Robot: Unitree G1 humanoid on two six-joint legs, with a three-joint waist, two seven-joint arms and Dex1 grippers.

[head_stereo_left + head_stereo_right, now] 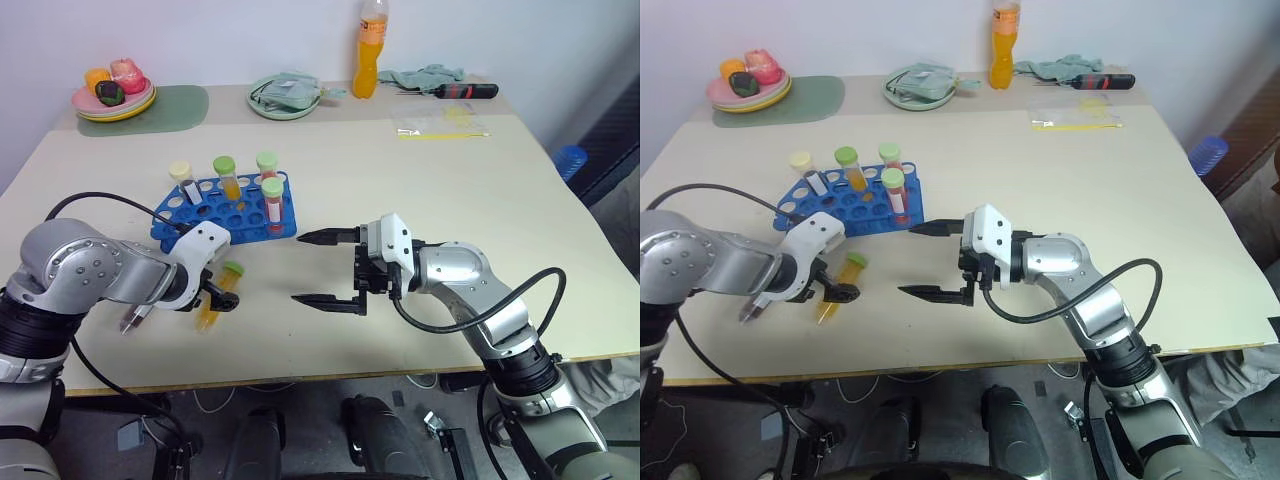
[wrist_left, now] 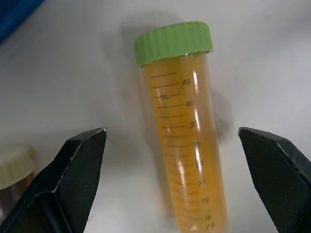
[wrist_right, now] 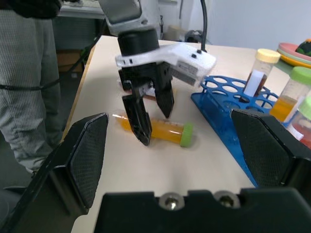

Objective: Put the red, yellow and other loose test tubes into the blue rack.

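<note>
Yellow tube (image 2: 187, 145) flat on table, between spread fingers of left claw (image 1: 222, 297), ungripped; right claw (image 1: 325, 268) released.

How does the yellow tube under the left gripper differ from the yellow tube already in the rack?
The yellow tube on the table lies flat, cap toward the blue rack; the yellow tube in the rack stands upright, cap up. The table tube sits between the open fingers of the left gripper, ungripped; the racked tube has no gripper near it. Both hold yellow-orange liquid under green screw caps.
</note>
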